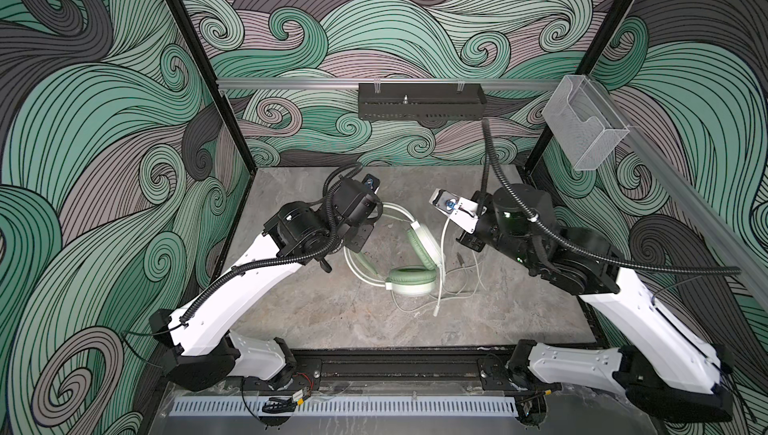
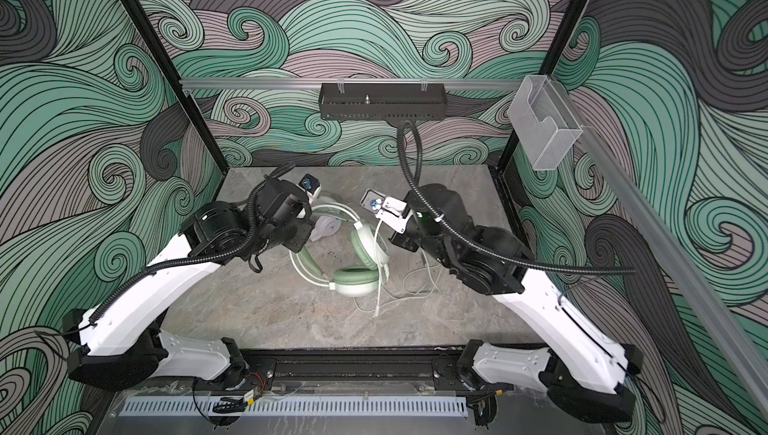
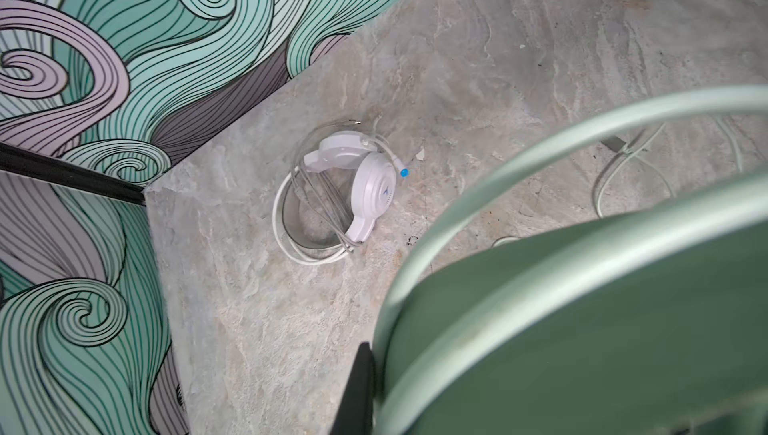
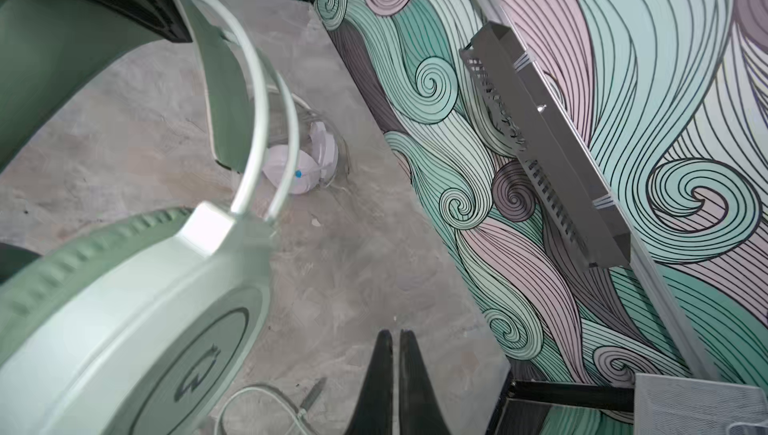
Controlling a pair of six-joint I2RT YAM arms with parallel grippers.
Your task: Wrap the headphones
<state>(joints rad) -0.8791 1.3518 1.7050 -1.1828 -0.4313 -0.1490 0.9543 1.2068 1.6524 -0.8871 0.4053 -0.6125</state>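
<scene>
Starting with the grey table (image 1: 291, 320), you have only the white headset on it. The green headset (image 1: 413, 278) hangs above mid-table, one earcup flat and the other upright. Your left gripper (image 1: 356, 246) is clenched on its headband and holds it up, which likely frees the band for winding. The white headset (image 3: 345, 187) lies toward the far left corner, well apart, with its lead looped around it, so I judge that one finished and parked out of your way. Your right gripper (image 4: 395, 339) is pressed shut just beside the upright earcup, and nothing shows between its fingers. The green cable (image 3: 597, 194) sprawls loose to the right, not yet wound.
</scene>
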